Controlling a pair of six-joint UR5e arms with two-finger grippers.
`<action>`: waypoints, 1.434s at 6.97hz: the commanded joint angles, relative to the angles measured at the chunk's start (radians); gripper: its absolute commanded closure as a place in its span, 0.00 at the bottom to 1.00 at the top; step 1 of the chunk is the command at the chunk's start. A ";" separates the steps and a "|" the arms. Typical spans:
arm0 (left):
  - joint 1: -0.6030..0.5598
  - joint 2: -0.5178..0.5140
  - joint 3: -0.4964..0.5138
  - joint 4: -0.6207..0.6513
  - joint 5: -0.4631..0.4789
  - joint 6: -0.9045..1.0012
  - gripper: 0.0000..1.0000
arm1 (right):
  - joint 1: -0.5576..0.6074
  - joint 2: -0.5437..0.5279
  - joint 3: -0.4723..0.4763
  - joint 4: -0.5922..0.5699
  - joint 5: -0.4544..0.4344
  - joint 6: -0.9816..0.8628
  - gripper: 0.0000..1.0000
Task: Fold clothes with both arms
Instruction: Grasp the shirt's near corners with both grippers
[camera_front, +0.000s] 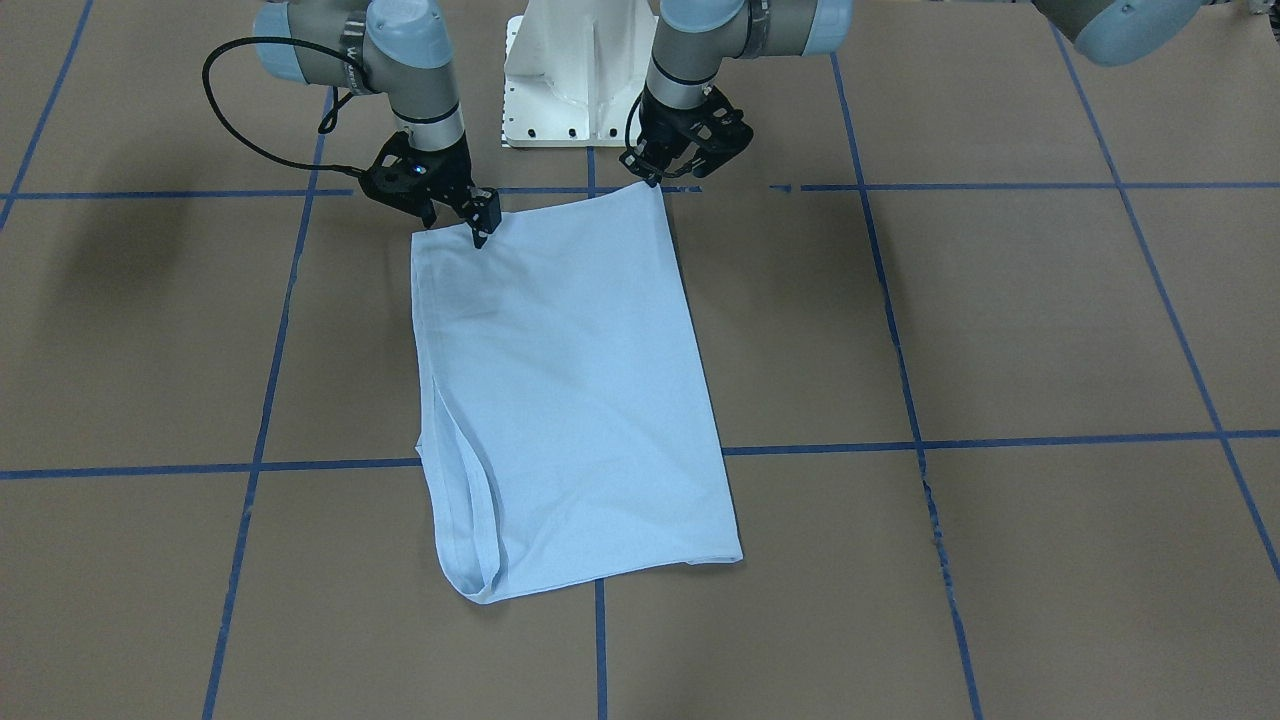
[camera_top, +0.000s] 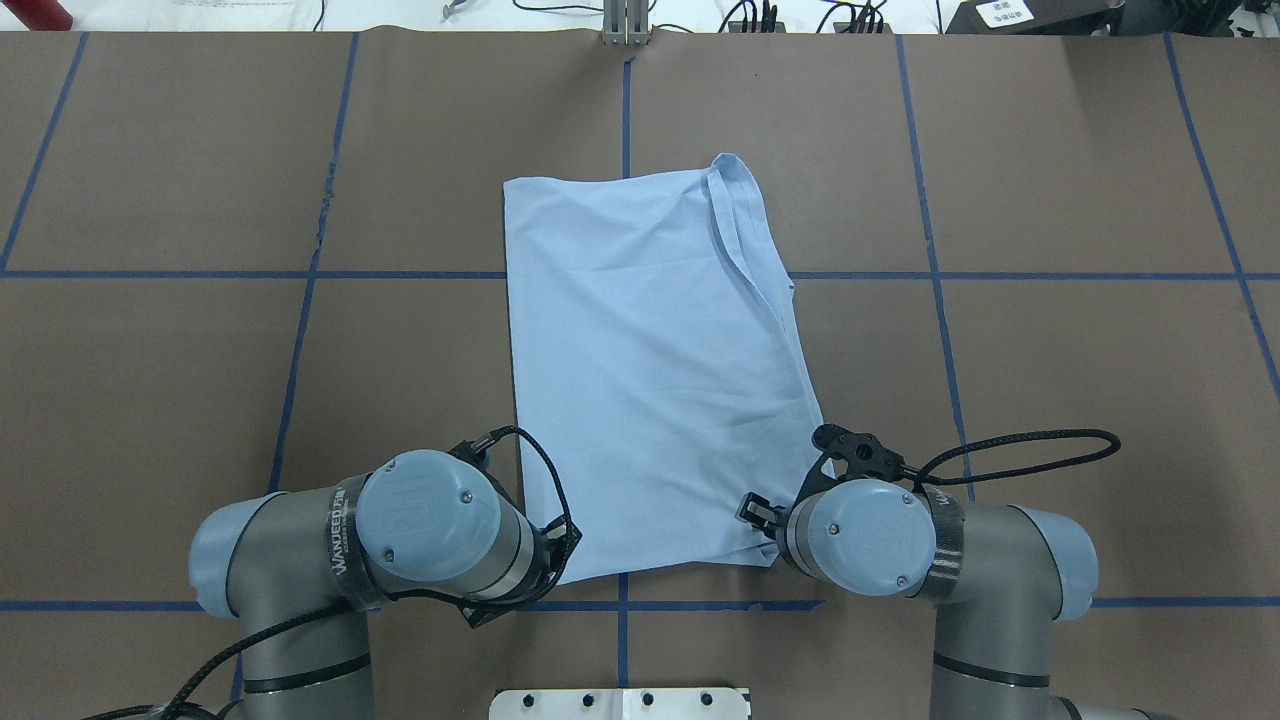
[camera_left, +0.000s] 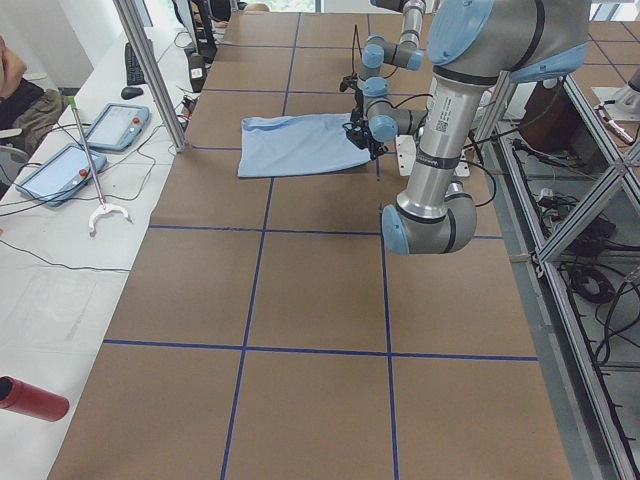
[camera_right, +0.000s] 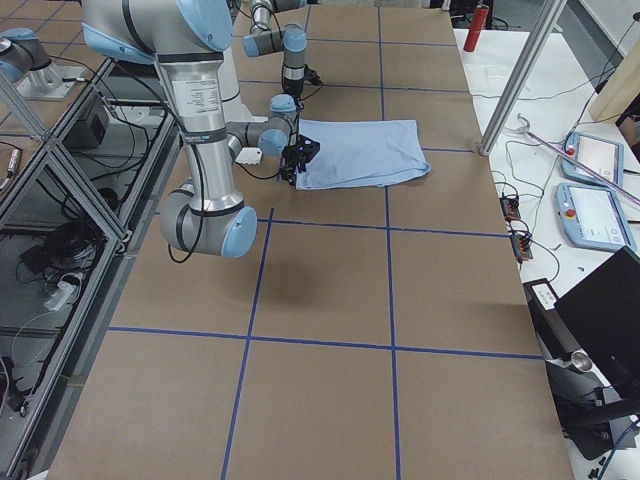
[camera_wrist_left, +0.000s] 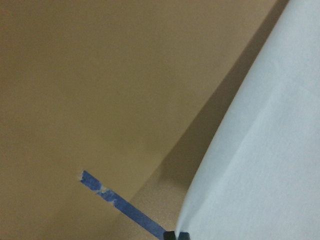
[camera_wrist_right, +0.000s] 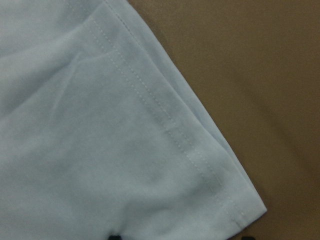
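- My left gripper (camera_front: 652, 177) sits just in front of the white base (camera_front: 575, 75), at the shirt corner on that side. In the left wrist view its fingertips (camera_wrist_left: 171, 235) are nearly together and the cloth edge runs right down to them, so I judge it is nipping that corner.
- The shirt (camera_top: 650, 380) lies flat on the brown table (camera_front: 1000, 330), stretching straight out from the base as 1 long, narrow panel. No sleeves, collar or print show, and doubled edges run along its right side, so I take the lengthwise folds as done.
- My right gripper (camera_front: 458, 222) is at the other corner of the end nearest the base. Its jaws stand wide apart, with the stitched hem corner lying loose between them in the right wrist view, so it holds nothing.
- Left to do, as I read it: close the right gripper on its corner, then lift both corners and carry that end away from the base onto the far end. That leaves at least 1 crosswise fold.
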 joint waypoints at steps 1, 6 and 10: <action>0.001 -0.002 0.000 0.000 0.000 0.000 1.00 | -0.001 0.014 -0.004 0.000 0.002 0.001 1.00; 0.007 0.001 0.003 -0.001 0.002 -0.002 1.00 | 0.005 0.016 0.004 -0.002 0.004 0.001 1.00; 0.007 -0.003 0.005 -0.001 0.002 0.000 1.00 | 0.012 0.049 0.002 -0.003 0.007 0.000 1.00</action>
